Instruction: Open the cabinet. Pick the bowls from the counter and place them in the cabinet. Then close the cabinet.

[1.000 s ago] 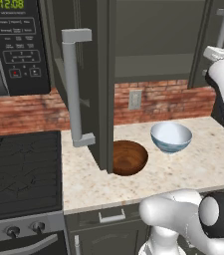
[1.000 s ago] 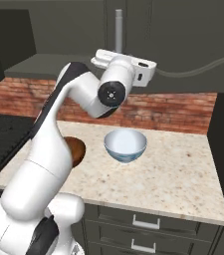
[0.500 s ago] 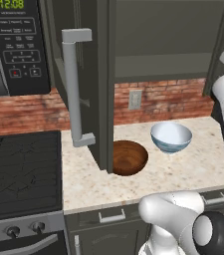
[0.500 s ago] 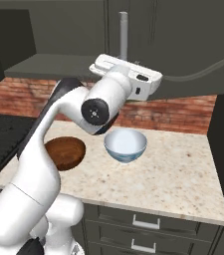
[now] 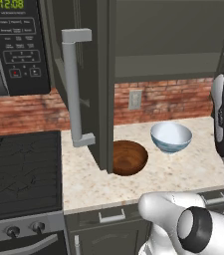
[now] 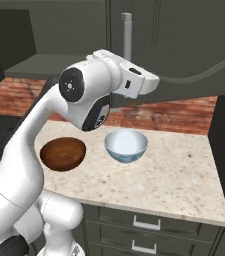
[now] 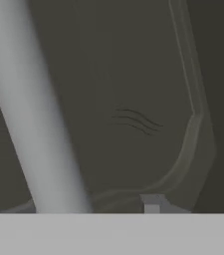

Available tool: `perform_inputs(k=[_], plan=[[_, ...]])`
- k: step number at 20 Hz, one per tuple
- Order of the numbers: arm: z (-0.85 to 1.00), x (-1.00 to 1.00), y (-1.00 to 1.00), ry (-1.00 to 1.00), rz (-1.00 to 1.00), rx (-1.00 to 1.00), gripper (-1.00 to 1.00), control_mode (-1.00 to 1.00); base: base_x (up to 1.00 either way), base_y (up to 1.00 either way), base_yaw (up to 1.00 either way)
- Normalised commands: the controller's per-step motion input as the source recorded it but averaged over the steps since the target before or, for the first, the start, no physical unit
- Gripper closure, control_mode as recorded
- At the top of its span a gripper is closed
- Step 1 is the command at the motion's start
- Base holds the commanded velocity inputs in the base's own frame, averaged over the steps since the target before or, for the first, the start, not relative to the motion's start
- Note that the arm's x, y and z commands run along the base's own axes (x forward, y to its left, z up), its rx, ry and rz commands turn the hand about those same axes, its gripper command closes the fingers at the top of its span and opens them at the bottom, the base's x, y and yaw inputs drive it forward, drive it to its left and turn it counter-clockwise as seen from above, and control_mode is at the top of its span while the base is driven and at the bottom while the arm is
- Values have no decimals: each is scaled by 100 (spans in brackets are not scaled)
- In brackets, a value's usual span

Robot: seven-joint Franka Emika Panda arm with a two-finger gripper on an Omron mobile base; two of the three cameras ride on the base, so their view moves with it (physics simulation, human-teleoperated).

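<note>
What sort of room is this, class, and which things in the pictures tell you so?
A kitchen, rendered in simulation: a black microwave above a stovetop, dark wall cabinets over a stone counter, and two bowls on it.

A beige speckled stone counter (image 5: 183, 174) runs along a red brick wall, with a light front edge; two bowls rest on it, side by side and apart; the wider one, a glossy brown wooden bowl (image 5: 128, 157), sits toward the stove side, partly behind the edge of an open door in the left base view; the smaller white bowl (image 5: 170, 137), faintly blue on its outside, stands nearer the wall; both are upright and look empty.
</note>
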Motion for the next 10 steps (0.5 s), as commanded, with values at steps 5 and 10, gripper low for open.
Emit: perform_inputs(k=[5, 10], plan=[[-12, -100, 0, 0, 0, 0, -100, -100, 0, 0, 0], [7, -100, 5, 0, -9, 3, -100, -100, 0, 0, 0]])
